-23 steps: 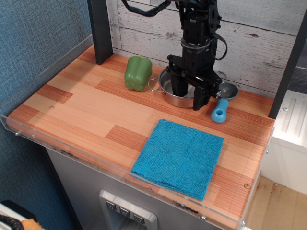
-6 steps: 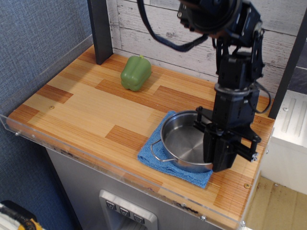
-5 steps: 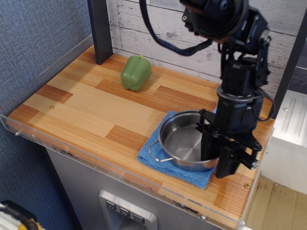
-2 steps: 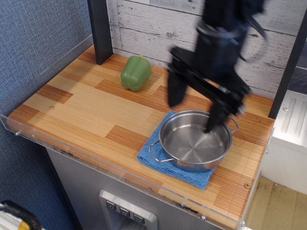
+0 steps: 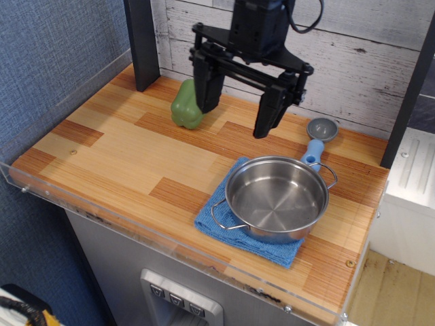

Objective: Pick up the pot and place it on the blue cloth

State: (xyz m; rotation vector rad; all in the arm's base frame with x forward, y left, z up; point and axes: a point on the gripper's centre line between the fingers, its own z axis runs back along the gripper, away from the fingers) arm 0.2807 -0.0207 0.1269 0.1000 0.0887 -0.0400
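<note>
Green pepper (image 5: 185, 112) and scoop (image 5: 317, 138) flank the pot (image 5: 276, 197).

Shiny steel pot (image 5: 276, 199), upright and empty, sat on the rumpled blue cloth (image 5: 221, 225) near the counter's front-right corner.

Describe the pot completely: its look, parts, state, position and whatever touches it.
The pot is a shallow, round, shiny vessel that looks like stainless steel, with two thin wire loop handles, one toward the front left and one toward the back right. It stands upright, empty and lidless, its inside reflecting light. It rests on the blue cloth, covering most of it so that only the cloth's left and front edges show. The open gripper hangs above and behind it, touching nothing. The blue scoop handle lies just behind the rim; contact cannot be told.
</note>
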